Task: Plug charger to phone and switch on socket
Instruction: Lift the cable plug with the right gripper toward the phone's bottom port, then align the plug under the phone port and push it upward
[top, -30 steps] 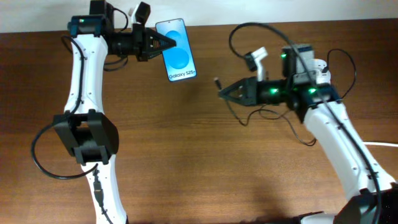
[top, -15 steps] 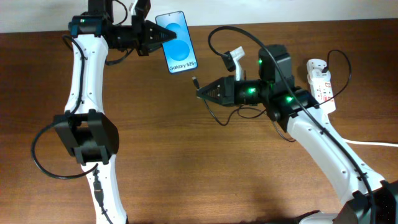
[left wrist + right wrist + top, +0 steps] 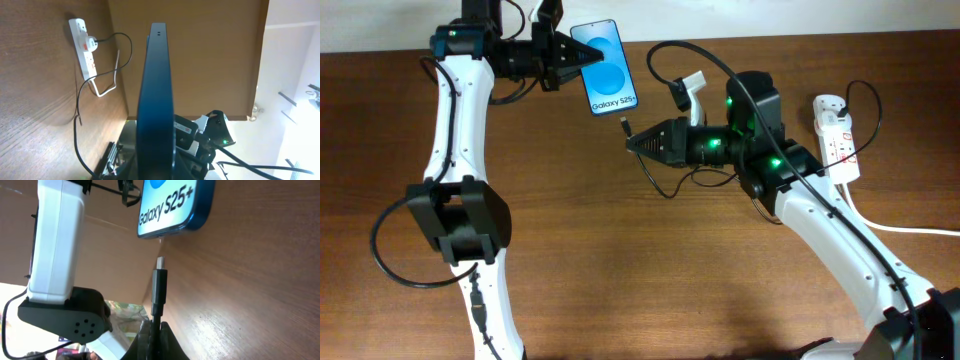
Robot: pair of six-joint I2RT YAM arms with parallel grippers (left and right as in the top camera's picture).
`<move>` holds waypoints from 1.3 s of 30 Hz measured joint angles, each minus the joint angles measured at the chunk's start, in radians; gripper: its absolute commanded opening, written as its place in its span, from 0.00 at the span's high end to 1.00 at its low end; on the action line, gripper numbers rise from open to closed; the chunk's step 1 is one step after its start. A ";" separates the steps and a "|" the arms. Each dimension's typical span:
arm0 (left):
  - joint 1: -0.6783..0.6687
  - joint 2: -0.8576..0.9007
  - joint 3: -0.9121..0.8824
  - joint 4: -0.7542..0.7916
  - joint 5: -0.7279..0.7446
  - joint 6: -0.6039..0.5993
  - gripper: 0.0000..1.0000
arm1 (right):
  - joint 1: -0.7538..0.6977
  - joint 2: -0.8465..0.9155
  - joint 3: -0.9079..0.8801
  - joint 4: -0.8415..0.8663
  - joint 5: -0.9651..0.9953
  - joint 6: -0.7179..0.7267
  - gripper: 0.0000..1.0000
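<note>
The phone point(image 3: 605, 70), blue-framed with a blue-and-white "Galaxy" screen, is held at the table's far side by my left gripper point(image 3: 563, 60), shut on its top end. In the left wrist view it shows edge-on point(image 3: 156, 100). My right gripper point(image 3: 632, 143) is shut on the charger point(image 3: 624, 127), a thin black cable, with its plug tip pointing at the phone's bottom edge. In the right wrist view the plug point(image 3: 159, 282) sits just short of the phone point(image 3: 175, 202), apart from it. The white socket point(image 3: 836, 138) lies at the right in the overhead view, at the left in the left wrist view point(image 3: 84, 47).
A thick white cord point(image 3: 910, 228) runs from the socket off the right edge. Slack charger cable point(image 3: 705, 180) loops under my right arm. A wall runs along the table's far edge behind the phone.
My right gripper has moved left with the charger, bringing the plug tip close under the phone. The left gripper tilted the phone slightly and now holds it still.
</note>
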 measured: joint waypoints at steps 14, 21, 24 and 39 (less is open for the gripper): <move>-0.031 0.000 0.000 0.001 0.000 -0.003 1.00 | 0.000 0.001 0.000 0.017 0.017 0.020 0.96; -0.031 0.000 0.000 0.001 0.000 -0.003 1.00 | 0.000 0.001 0.000 0.018 0.018 0.021 0.96; -0.031 0.000 0.000 0.002 0.000 -0.003 1.00 | 0.000 0.001 0.000 0.018 0.023 0.027 0.96; -0.051 0.000 0.000 0.002 -0.002 -0.003 1.00 | 0.030 0.054 -0.001 0.085 0.073 0.069 0.96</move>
